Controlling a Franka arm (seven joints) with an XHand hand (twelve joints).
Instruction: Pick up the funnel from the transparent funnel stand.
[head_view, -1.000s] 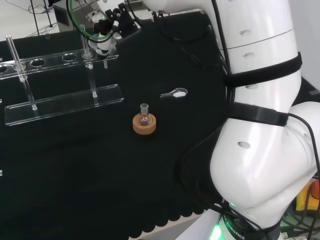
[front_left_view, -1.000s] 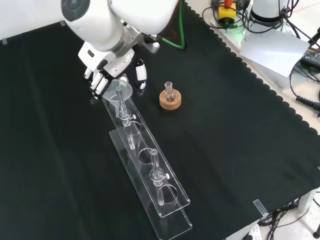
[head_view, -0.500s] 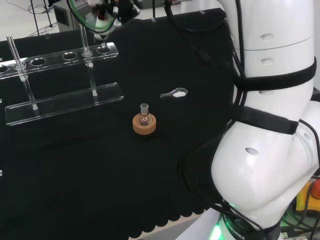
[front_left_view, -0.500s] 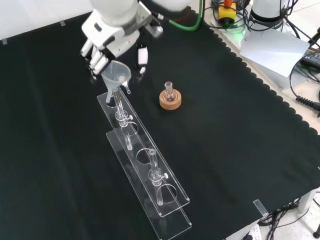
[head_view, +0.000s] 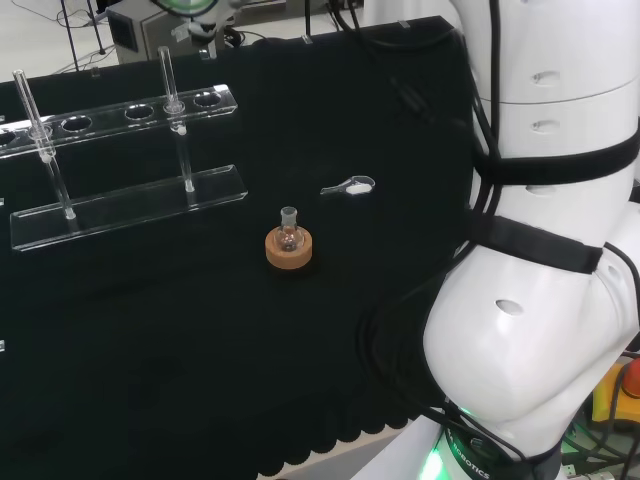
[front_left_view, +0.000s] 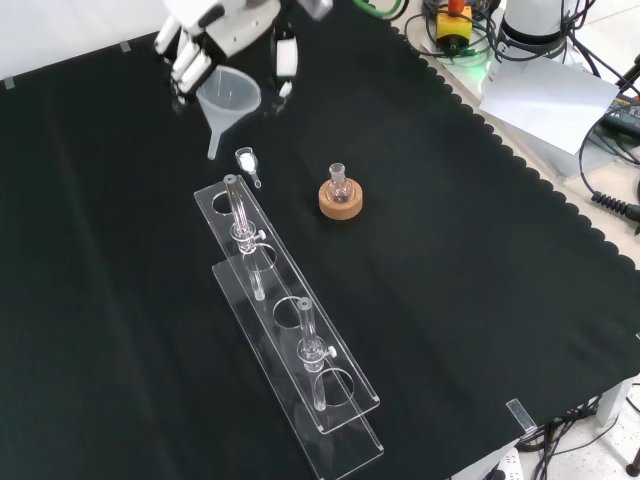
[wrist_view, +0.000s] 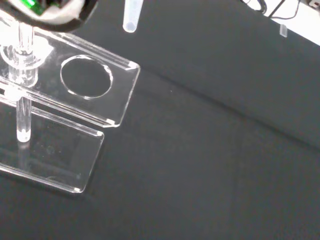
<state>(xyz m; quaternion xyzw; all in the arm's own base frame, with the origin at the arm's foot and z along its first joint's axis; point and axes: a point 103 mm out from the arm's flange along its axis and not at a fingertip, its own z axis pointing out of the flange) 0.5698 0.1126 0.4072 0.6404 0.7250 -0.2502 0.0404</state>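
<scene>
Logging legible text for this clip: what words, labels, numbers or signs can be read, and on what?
None can be read.
Arm base: a strip of print, too small and cut off to read.
Funnel, funnel stand, flask on its cork ring: no markings.

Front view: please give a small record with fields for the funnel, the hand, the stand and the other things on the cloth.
funnel: clear plastic funnel, lifted clear of the stand, spout pointing down
hand: black and white hand, fingers curled round the funnel rim
stand: transparent funnel stand, its end hole empty
flask: small glass flask on a cork ring
cloth: black cloth
</scene>
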